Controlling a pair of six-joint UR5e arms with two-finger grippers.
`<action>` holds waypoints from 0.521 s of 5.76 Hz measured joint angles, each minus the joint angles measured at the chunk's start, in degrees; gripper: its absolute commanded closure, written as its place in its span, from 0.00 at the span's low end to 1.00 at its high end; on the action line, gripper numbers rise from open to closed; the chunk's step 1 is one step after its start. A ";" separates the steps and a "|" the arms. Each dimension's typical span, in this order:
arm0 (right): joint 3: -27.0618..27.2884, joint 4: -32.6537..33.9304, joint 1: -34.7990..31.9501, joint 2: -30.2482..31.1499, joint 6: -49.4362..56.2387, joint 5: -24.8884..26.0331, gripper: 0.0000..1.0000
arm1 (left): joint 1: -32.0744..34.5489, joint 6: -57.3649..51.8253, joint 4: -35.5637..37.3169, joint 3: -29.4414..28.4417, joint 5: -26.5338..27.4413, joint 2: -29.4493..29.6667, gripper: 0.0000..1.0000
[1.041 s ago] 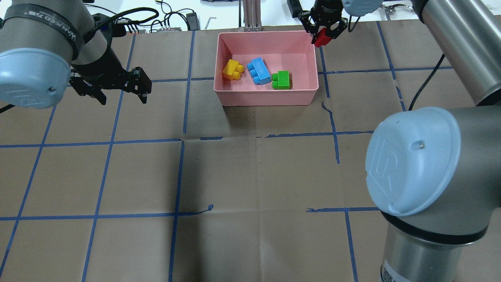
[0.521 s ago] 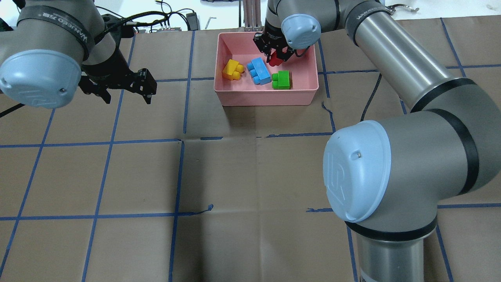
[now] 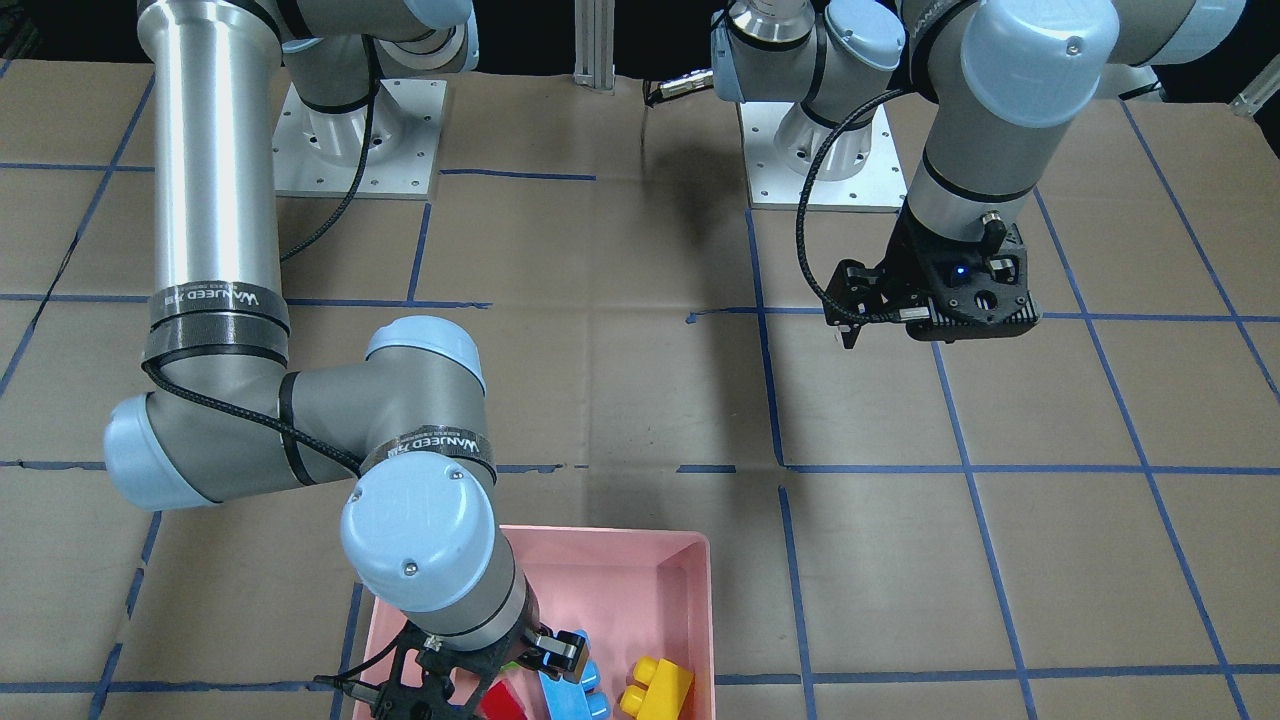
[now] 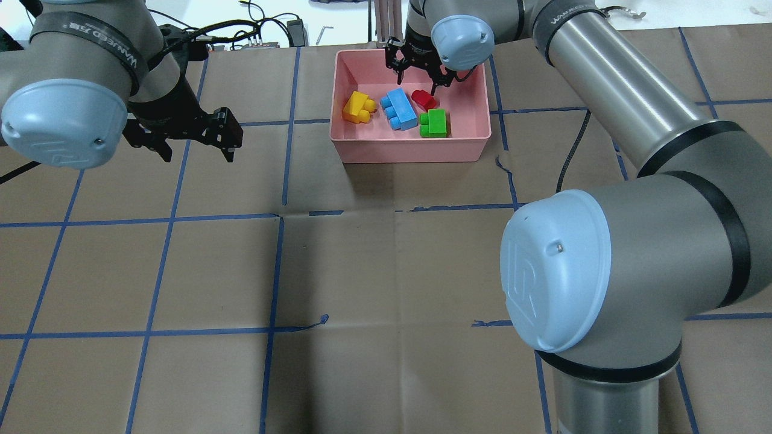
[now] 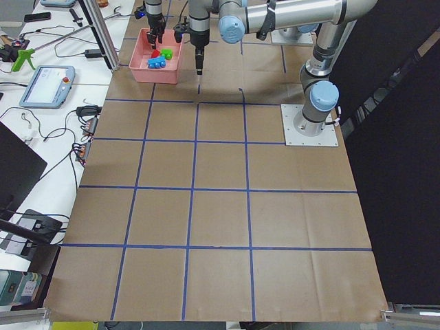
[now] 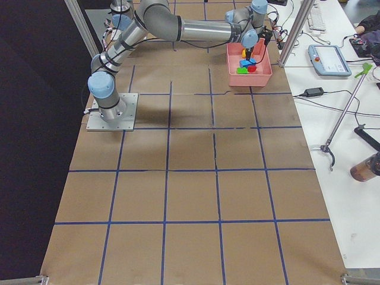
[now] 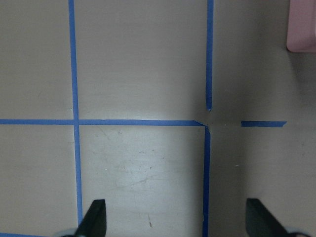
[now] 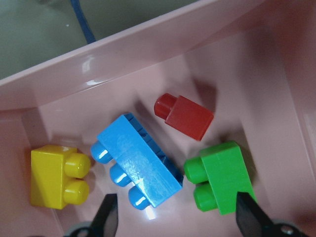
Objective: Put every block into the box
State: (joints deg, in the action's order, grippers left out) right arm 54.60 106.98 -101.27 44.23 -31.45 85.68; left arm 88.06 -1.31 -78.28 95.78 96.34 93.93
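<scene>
Blocks: four, one of each: green block (image 4: 434, 123), light-blue block (image 4: 398, 109), yellow block (image 4: 360, 107), red block (image 4: 424, 99)
Where: all inside the box, tipped on their sides, red one smallest, blue has three studs
Box: one pink box (image 4: 410, 149), shallow, rounded corners
Right gripper (image 4: 417, 81): fingers apart, empty, hanging right over the red one
Left gripper (image 4: 198, 150): also spread wide, empty, over the table (image 4: 386, 271) well apart from the box

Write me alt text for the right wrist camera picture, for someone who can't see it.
Four toy blocks lie on their sides inside the pink box: a yellow block, a blue block, a red block and a green block. The right gripper hangs open above them, holding nothing.
</scene>
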 measured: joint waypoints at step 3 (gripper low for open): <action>1.42 -12.94 6.53 8.73 13.23 2.70 0.01 | 0.41 -0.89 0.13 -0.30 -0.51 0.22 0.01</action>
State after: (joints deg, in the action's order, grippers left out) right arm 56.02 94.04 -94.73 52.96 -18.23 88.37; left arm 88.47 -2.20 -78.15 95.49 95.83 94.16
